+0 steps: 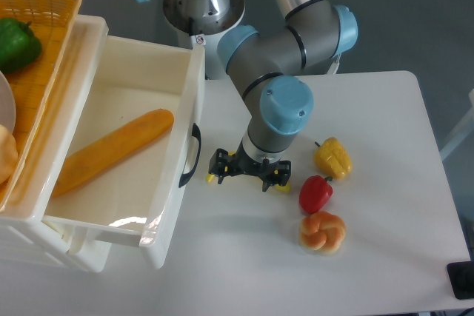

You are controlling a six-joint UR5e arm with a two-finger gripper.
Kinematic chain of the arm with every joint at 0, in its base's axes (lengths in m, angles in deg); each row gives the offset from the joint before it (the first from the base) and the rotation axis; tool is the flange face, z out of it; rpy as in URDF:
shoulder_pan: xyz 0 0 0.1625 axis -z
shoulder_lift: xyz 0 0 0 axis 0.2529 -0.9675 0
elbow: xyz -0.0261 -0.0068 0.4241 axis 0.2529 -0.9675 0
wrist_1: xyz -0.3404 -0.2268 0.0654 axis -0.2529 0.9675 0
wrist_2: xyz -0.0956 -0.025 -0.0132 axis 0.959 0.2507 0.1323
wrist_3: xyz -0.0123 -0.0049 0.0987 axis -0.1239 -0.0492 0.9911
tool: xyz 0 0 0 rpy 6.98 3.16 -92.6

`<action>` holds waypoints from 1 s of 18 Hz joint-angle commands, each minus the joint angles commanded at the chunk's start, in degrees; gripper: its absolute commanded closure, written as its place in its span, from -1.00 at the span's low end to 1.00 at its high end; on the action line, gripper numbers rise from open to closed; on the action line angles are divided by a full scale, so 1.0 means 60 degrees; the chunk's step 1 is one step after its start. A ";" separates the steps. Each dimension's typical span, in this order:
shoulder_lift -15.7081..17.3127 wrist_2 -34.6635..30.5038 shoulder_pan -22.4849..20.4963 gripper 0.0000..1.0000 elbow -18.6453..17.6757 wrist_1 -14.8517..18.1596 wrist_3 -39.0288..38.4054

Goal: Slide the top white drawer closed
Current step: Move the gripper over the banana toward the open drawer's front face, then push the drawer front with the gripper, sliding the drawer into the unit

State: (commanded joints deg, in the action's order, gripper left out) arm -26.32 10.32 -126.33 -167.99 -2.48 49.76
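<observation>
The top white drawer [174, 183] stands pulled far out to the right, with a long orange carrot [111, 149] lying inside it. Its curved black handle [192, 155] faces the table. My gripper [248, 172] hangs low over the table just right of the handle, a short gap apart from it. Its fingers are spread wide with nothing between them, and it sits above a yellow banana [213, 177] that it mostly hides.
A woven orange-yellow basket [44, 49] with a green pepper [16, 44] sits on the cabinet at left. On the table right of the gripper lie a yellow pepper [332, 157], a red pepper [315, 193] and an orange knotted bun [322, 231].
</observation>
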 joint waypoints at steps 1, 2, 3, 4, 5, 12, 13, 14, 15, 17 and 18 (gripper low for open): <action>0.0000 0.0000 0.0000 -1.00 -0.0029 0.0000 0.0000; 0.0000 0.0000 0.0000 -1.00 -0.0029 0.0000 0.0000; 0.0000 0.0000 0.0015 -1.00 -0.0029 0.0000 0.0000; 0.0015 0.0000 0.0073 -1.00 -0.0029 0.0000 0.0000; 0.0015 0.0000 0.0088 -1.00 -0.0029 0.0000 0.0000; 0.0044 0.0102 0.0191 -1.00 -0.0029 0.0000 0.0000; 0.0058 0.0117 0.0191 -1.00 -0.0029 0.0015 0.0000; 0.0073 0.0190 0.0191 -1.00 -0.0029 0.0015 0.0000; 0.0088 0.0234 0.0205 -1.00 -0.0029 0.0015 -0.0015; 0.0117 0.0249 0.0293 -1.00 -0.0029 0.0015 -0.0015; 0.0117 0.0249 0.0322 -1.00 -0.0029 0.0029 -0.0015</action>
State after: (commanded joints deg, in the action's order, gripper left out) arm -25.61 11.81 -124.39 -168.16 -2.31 49.68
